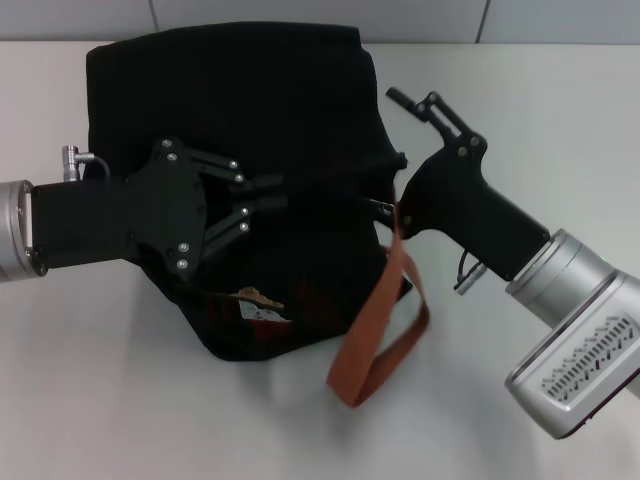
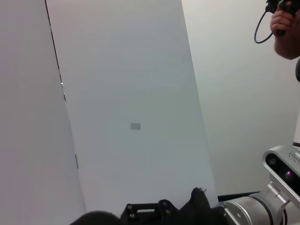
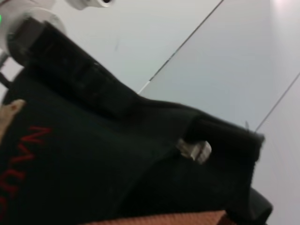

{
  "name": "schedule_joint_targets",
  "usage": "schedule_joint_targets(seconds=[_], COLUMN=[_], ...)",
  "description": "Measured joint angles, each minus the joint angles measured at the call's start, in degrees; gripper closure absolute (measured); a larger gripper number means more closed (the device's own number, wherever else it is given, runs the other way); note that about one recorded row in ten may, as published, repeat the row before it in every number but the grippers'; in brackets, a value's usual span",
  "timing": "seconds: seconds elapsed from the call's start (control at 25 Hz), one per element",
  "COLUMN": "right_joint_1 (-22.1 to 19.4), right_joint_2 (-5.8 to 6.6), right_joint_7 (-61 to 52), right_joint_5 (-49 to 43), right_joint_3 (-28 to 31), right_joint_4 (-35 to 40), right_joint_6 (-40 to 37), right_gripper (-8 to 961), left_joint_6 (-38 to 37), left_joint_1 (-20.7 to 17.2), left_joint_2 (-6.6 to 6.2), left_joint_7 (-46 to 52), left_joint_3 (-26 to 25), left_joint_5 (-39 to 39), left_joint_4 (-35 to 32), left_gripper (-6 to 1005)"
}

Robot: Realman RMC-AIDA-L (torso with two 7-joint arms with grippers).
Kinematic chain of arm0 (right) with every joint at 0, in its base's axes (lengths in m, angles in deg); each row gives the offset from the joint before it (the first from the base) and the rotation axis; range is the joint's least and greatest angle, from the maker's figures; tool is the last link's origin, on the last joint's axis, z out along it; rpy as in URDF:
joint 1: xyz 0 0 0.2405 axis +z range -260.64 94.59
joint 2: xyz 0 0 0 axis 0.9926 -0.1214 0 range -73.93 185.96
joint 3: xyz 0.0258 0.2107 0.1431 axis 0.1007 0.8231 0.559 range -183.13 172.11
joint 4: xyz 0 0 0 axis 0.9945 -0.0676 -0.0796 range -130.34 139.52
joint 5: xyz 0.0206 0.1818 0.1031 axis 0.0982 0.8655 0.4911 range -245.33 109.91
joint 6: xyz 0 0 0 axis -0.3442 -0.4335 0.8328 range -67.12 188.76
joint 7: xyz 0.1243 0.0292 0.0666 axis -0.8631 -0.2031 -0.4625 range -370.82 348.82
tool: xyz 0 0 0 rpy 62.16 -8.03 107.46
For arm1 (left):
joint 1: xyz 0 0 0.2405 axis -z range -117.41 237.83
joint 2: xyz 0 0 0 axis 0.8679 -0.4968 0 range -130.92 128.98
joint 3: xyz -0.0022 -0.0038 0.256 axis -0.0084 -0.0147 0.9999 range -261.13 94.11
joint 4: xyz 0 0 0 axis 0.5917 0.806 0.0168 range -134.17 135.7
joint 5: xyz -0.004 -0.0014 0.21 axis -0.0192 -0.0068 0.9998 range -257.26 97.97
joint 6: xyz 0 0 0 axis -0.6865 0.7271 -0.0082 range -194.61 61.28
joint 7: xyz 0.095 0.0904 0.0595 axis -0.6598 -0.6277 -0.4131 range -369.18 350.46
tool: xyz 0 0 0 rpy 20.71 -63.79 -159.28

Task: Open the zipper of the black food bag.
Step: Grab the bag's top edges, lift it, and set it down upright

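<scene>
Close view of the black food bag (image 3: 93,173), its dark fabric filling most of the picture. Red stitched lettering (image 3: 21,159) runs along one side, beside a small tan patch (image 3: 8,117) at the edge. A small silver metal pull tab (image 3: 194,150) lies on the fabric near a raised fold. A strip of orange-brown webbing (image 3: 168,219) shows at the edge. The other arm's black gripper body (image 3: 70,70) rests against the bag, with its silver wrist (image 3: 28,18) behind. Pale wall panels (image 3: 225,56) fill the background.

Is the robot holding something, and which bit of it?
Left gripper pinches the black food bag's top fabric. The right gripper holds nothing.
</scene>
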Motion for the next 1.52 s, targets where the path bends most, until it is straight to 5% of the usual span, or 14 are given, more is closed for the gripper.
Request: schedule_joint_targets(seconds=[0.76, 0.96, 1.08, 1.52], right_joint_1=[-0.28, -0.34, -0.21, 0.24], right_joint_2=[0.00, 0.00, 0.00, 0.00], right_joint_7=[0.00, 0.00, 0.00, 0.00], right_joint_5=[-2.73, -2.78, -3.46, -4.89], right_joint_3=[0.53, 0.40, 0.44, 0.40], right_joint_4=[0.19, 0.31, 0.33, 0.44], right_joint_6=[0.36, 0.36, 0.39, 1.20], right_gripper=[190, 379, 627, 815], left_joint_6=[1.24, 1.89, 1.93, 2.01], left_joint_1=[1.05, 1.12, 1.18, 1.07], left_joint_2=[-0.19, -0.18, -0.18, -0.18], left_joint_7=[-0.79, -0.85, -0.85, -0.87], left_joint_3=[-0.37, -0.24, -0.11, -0.24], left_joint_5=[0.00, -0.02, -0.02, -0.02], left_joint_4=[1.33, 1.31, 1.31, 1.34], left_gripper=[898, 898, 898, 899])
